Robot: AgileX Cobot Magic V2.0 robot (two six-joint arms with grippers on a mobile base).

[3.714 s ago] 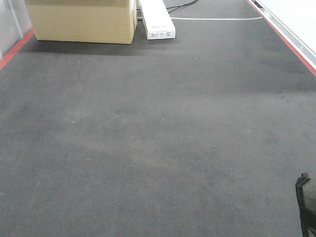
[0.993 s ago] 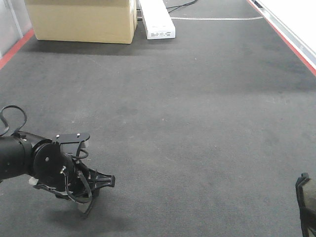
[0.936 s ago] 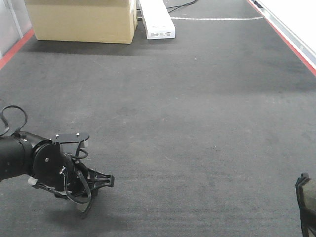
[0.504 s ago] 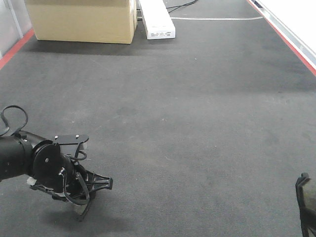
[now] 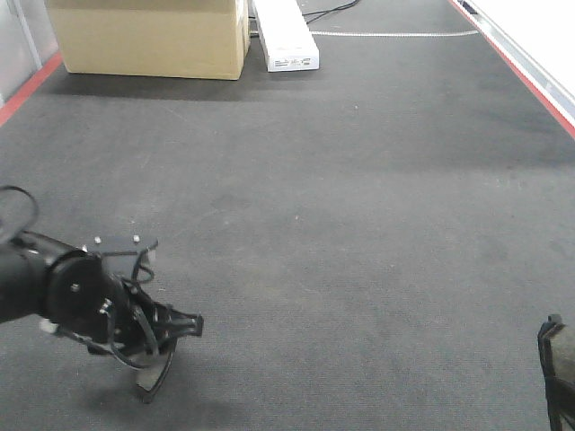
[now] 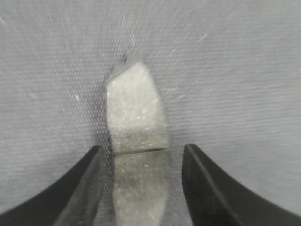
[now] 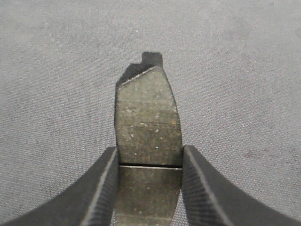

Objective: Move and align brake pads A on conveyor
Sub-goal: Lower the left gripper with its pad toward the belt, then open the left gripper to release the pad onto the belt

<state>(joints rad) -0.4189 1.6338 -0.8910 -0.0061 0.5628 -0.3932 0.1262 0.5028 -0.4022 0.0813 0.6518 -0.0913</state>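
Left gripper [image 6: 141,149] low over felt-like conveyor belt [image 5: 359,224], jaws apart flanking a flat curved grooved brake pad [image 6: 134,108], right gripper [image 7: 149,150] clamped on a second speckled dark pad [image 7: 148,117]

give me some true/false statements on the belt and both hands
1. A cardboard box stands at the belt's far end. True.
2. The right hand holds nothing. False: a pad is clamped between its fingers.
3. The left hand is low over the belt's near left. True.
4. Four pads lie in a row mid-belt. False: none lies there; the only other one showing is the left pad, between the left hand's fingers.
5. The belt's edge stripes are blue. False: red.
6. A white box lies beside the cardboard box. True.
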